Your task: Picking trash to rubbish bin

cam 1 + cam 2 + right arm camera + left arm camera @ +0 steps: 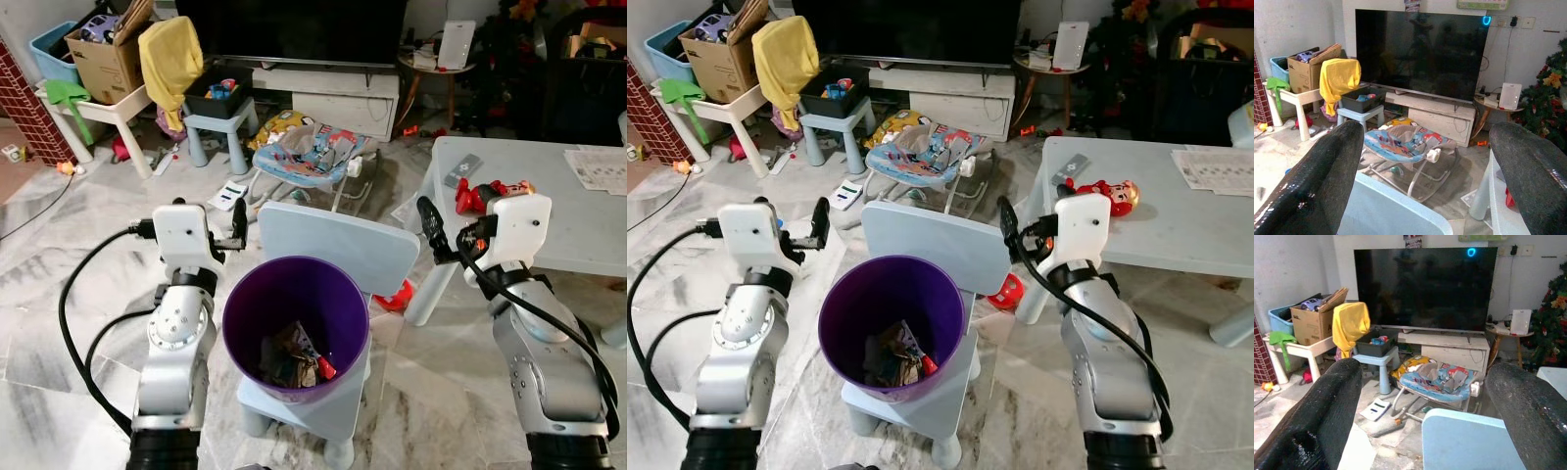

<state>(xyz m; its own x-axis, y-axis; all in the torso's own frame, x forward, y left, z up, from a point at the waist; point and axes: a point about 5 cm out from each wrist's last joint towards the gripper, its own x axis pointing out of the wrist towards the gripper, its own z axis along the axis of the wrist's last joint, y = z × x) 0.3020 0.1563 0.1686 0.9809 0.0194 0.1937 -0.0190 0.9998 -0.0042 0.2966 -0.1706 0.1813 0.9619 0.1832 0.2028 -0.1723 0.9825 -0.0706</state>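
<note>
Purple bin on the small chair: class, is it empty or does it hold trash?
It holds trash: the purple bin, standing upright, has crumpled wrappers at its bottom, far below the rim.

What you are not getting a clear look at

The bin (295, 328) is hiding most of the small chair (338, 245) under it, so you are seeing only the backrest and part of the seat and legs. The trash (292, 359) at its bottom is lying in shadow as a dark crumpled heap with a red bit, too jumbled to sort out. The lower edge is cutting off both arms in the eye views. The right edge is cutting the table (549, 211) and the paper (600, 168) on it. The left gripper (1432, 416) and right gripper (1425, 178) are showing you blurred fingers with their near parts running off the bottom of each wrist view.
</note>
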